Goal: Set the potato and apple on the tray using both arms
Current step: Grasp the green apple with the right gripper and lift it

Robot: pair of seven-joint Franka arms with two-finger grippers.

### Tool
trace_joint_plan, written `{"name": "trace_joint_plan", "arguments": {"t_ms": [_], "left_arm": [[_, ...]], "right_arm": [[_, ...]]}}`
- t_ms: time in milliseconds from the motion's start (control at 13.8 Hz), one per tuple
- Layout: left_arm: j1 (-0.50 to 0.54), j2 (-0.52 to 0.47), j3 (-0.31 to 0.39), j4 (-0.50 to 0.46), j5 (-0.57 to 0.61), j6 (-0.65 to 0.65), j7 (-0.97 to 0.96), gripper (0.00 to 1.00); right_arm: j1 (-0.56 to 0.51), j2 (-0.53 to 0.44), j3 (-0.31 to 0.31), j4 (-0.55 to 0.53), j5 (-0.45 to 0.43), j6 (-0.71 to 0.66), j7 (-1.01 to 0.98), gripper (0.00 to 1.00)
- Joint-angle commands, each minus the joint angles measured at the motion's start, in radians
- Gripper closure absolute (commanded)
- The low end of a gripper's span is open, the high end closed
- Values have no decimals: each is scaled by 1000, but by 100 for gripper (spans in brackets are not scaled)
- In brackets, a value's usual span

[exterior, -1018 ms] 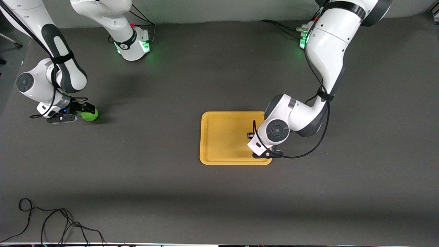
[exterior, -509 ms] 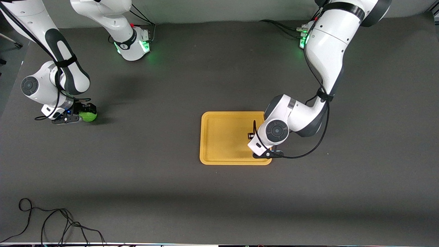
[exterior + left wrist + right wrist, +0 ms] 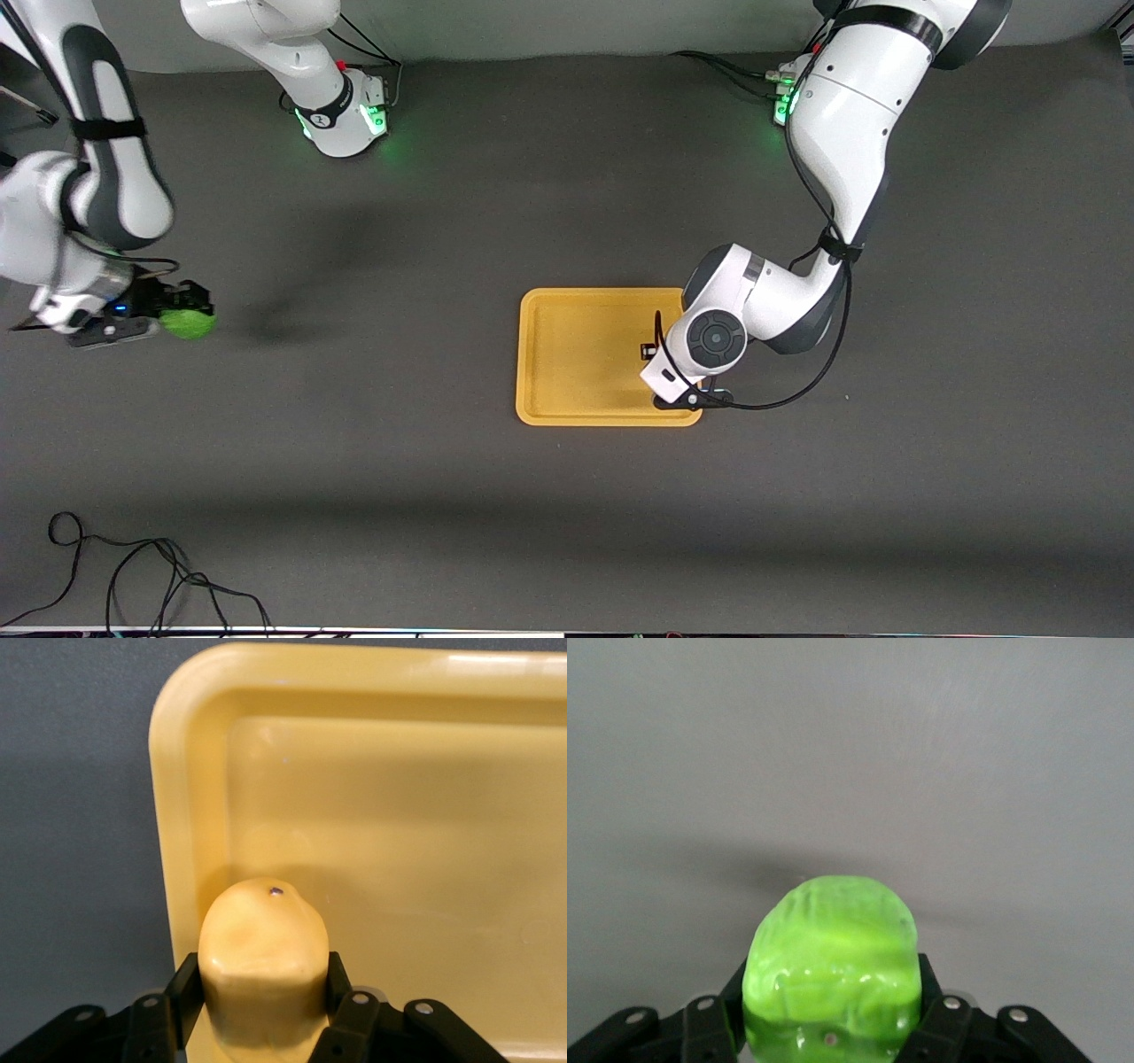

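Note:
My left gripper (image 3: 263,997) is shut on the potato (image 3: 263,952), a tan oval lump pinched between both black fingers. It hangs low over a corner of the yellow-orange tray (image 3: 399,842), just inside the rim. In the front view the left wrist (image 3: 709,341) covers that corner of the tray (image 3: 576,354), at the left arm's end, and hides the potato. My right gripper (image 3: 177,312) is shut on the bright green apple (image 3: 188,324) above bare table near the right arm's end. The apple (image 3: 833,961) fills the gap between the right gripper's (image 3: 833,1005) fingers.
A loose black cable (image 3: 133,571) lies by the table edge nearest the front camera, toward the right arm's end. Both arm bases, the right arm's (image 3: 341,120) and the left arm's (image 3: 784,102), glow green along the table edge farthest from that camera. The dark mat lies bare between the apple and the tray.
The right gripper has lifted the apple off the table and carried it toward the right arm's end; its shadow now lies apart from it. The left arm has not moved.

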Motion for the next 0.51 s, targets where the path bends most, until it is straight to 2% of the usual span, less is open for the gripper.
{"name": "trace_joint_plan", "arguments": {"t_ms": [0, 73, 145, 218, 291, 436], "left_arm": [[-8, -1, 5, 7, 14, -15, -27, 42], [-8, -1, 5, 7, 14, -16, -27, 36], [-6, -3, 5, 7, 14, -21, -24, 16], [-6, -3, 7, 7, 14, -25, -21, 4], [-6, -6, 7, 7, 14, -25, -19, 1], [-4, -7, 7, 7, 14, -27, -22, 0]], "right_arm": [[43, 23, -4, 274, 4, -256, 15, 68], [54, 23, -3, 346, -11, -323, 41, 68], [77, 24, -3, 409, -22, -383, 68, 68], [101, 31, -3, 457, -24, -429, 99, 68], [120, 44, -3, 488, -22, -450, 133, 68], [182, 64, -1, 508, -19, -450, 197, 68]]}}
